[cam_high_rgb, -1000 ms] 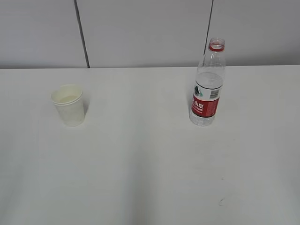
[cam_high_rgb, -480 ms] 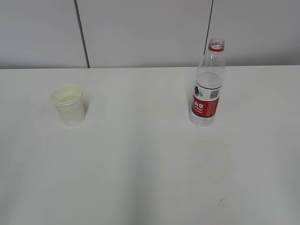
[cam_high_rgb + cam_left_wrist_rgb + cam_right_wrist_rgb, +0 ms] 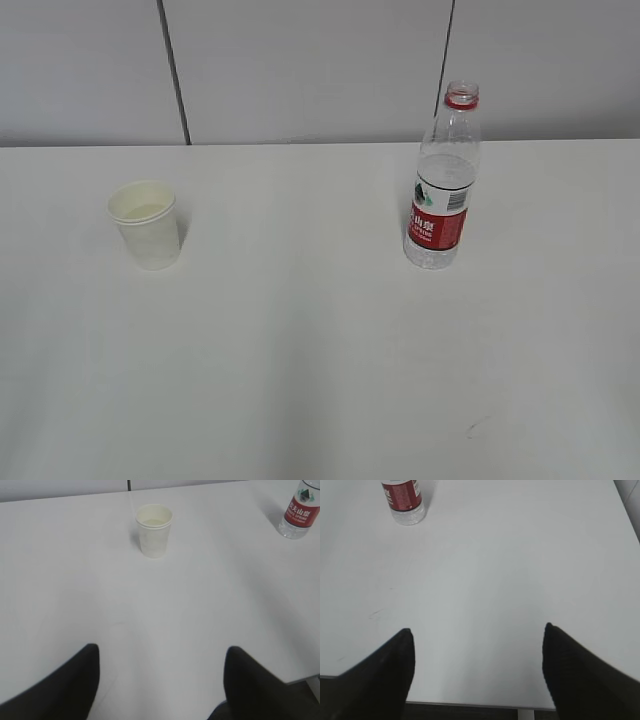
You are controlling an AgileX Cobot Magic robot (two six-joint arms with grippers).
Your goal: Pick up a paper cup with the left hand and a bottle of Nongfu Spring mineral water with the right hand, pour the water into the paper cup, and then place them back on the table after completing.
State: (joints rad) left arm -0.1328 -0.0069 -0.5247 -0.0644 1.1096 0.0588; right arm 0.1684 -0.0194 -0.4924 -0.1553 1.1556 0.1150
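Note:
A white paper cup (image 3: 146, 223) stands upright on the left of the white table (image 3: 300, 330); it also shows in the left wrist view (image 3: 154, 529). A clear, uncapped water bottle (image 3: 442, 182) with a red label and red neck ring stands upright on the right, with clear water in it. Its base shows in the left wrist view (image 3: 299, 511) and in the right wrist view (image 3: 403, 500). My left gripper (image 3: 161, 652) is open and empty, well short of the cup. My right gripper (image 3: 477, 632) is open and empty over the table's near edge. Neither arm shows in the exterior view.
A grey panelled wall (image 3: 300, 70) runs behind the table. The table's near edge (image 3: 470, 703) lies just under my right gripper, and its right edge (image 3: 626, 510) shows at the far right of that view.

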